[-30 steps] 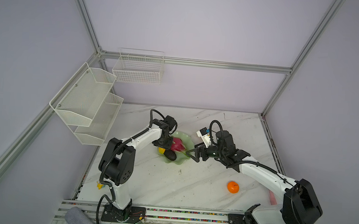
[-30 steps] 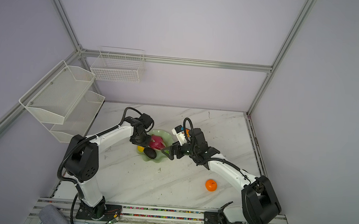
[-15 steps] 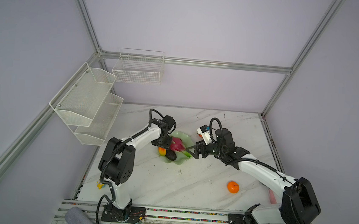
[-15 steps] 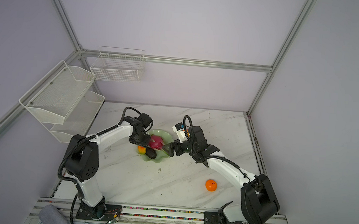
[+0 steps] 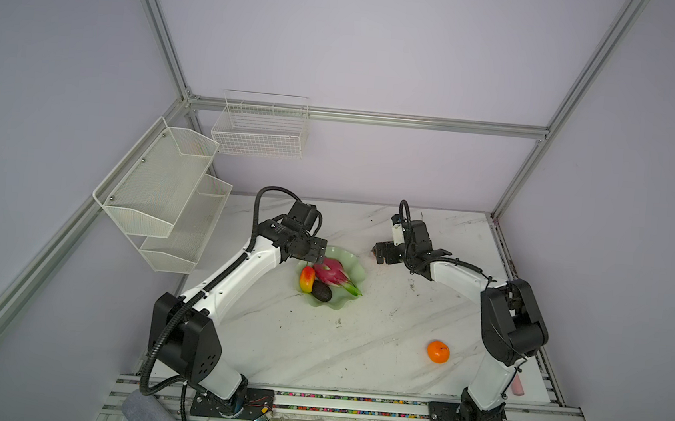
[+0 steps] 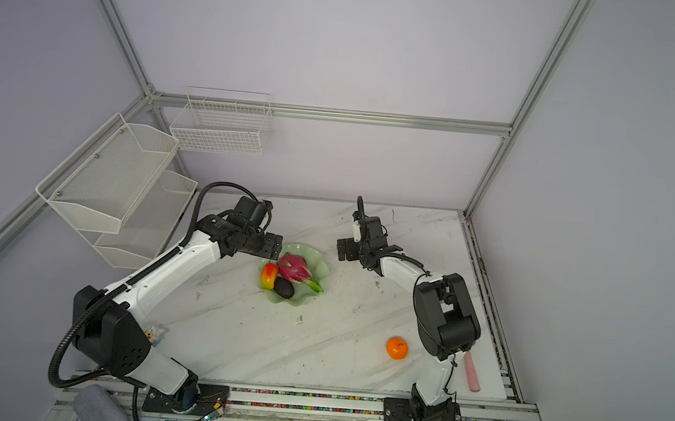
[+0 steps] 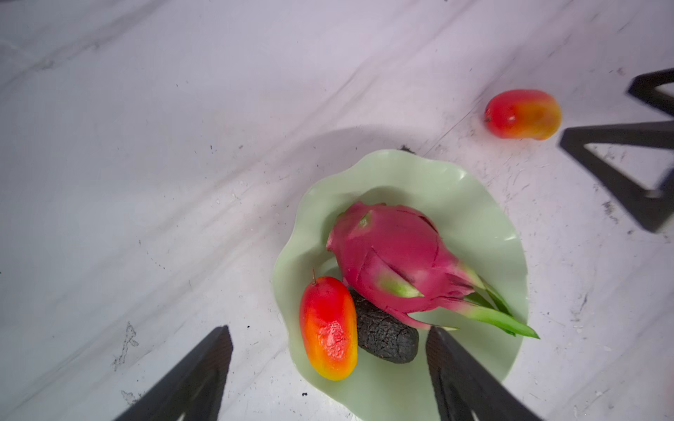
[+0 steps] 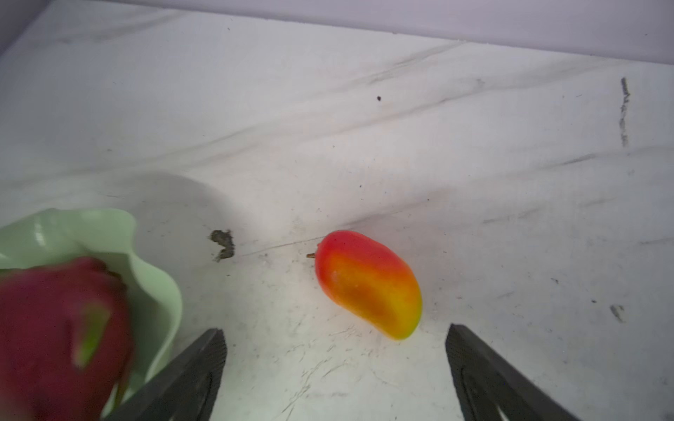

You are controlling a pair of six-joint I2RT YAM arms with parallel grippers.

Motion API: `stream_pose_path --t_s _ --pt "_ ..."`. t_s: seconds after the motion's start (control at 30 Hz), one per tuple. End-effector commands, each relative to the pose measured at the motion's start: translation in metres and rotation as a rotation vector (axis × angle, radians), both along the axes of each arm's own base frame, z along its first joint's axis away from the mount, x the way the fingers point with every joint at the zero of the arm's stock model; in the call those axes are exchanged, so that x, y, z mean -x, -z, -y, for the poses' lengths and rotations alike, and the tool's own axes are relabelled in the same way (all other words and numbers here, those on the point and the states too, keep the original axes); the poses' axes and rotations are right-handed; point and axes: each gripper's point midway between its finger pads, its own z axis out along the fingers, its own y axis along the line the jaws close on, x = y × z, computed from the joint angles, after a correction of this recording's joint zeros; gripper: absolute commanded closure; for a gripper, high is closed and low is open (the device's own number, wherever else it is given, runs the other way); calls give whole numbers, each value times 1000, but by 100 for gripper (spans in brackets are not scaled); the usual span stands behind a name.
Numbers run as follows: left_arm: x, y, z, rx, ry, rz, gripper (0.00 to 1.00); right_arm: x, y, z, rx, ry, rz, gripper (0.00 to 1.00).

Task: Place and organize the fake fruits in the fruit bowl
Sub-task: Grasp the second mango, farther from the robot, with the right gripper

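The pale green fruit bowl [image 5: 351, 260] [image 6: 315, 259] [image 7: 474, 226] holds the magenta dragon fruit [image 5: 332, 272] [image 6: 293, 267] [image 7: 394, 262], one red-yellow mango [image 5: 307, 279] [image 7: 328, 328] and the dark avocado [image 5: 322, 292] [image 7: 383, 335]. My left gripper [image 5: 315, 255] [image 7: 328, 330] hangs open above that mango and the avocado, holding nothing. A second mango [image 8: 368, 282] [image 7: 521, 113] lies on the table beside the bowl. Just short of it my right gripper [image 5: 380, 253] [image 8: 334, 330] stands open and empty. The tangerine [image 5: 438, 351] [image 6: 397, 348] sits at the front right.
White wire baskets [image 5: 162, 192] [image 5: 259, 129] hang on the left and back walls. A pink handle [image 6: 471, 373] lies at the table's right front edge behind the right arm. The right gripper's fingers [image 7: 620, 164] show in the left wrist view.
My left gripper has opened over the bowl, and the mango now lies free beside the avocado. My right gripper has drawn back from the bowl toward the rear, over the second mango.
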Motion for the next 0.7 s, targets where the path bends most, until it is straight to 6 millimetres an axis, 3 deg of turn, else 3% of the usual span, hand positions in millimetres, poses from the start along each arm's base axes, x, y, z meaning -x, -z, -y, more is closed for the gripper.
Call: stream_pose_path --t_s 0.0,0.07,0.17,0.3,0.4,0.67 --pt "19 3 7 86 36 -15 14 -21 0 4 101 -14 59 3" --pt "38 -4 9 144 65 -1 13 -29 4 2 124 -34 70 2" --pt "65 1 14 219 112 3 10 -32 12 -8 138 -116 76 3" --pt "91 8 18 287 175 19 8 -38 29 -8 174 -131 40 3" --pt "99 8 16 321 159 40 8 -35 40 -10 181 -154 16 6" --pt "97 6 15 342 136 60 8 -26 64 -7 201 -163 -60 27"
